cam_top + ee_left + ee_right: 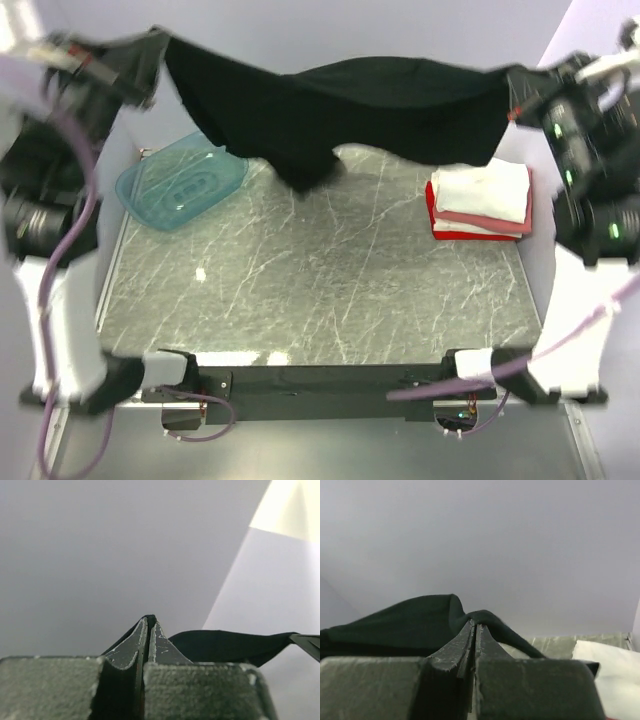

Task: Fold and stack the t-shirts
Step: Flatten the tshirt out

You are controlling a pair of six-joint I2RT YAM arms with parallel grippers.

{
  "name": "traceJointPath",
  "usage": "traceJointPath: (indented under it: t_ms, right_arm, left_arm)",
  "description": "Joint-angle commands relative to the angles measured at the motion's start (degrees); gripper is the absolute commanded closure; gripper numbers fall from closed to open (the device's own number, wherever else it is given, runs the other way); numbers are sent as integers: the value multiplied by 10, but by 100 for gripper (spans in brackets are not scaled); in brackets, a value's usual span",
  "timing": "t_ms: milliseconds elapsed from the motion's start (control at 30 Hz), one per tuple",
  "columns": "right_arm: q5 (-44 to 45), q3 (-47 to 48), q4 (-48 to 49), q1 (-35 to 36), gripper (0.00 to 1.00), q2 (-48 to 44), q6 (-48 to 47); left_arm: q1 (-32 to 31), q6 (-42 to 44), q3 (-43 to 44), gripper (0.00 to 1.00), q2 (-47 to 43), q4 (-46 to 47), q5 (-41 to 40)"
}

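Left end effector and right end effector clench black t-shirt, perhaps brushing table.

The left arm and right arm reach up, far apart. The left gripper and right gripper each pinch an edge of the black t-shirt, jaws pressed together.

Nothing could be read in any of the three views: no text, label, brand, number or sign was legible.
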Motion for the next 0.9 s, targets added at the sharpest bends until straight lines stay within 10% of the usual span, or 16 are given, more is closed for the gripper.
traceJointPath:
  t_ms: [0, 200, 433, 867]
  right_arm:
    - [-31, -96, 67, -10, 100, -64, -26]
    - [-29, -500, 139, -11, 100, -195, -17]
    - [-65, -733, 167, -9, 100, -239, 3]
    - [6, -828, 63, -2, 100, -308, 36]
  left_arm:
    - [4, -9, -100, 99, -85, 74, 51]
    - [3, -62, -488, 99, -232, 105, 102]
    - [1, -97, -789, 99, -389, 30, 93]
    - [1, -64, -829, 99, -500, -248, 91]
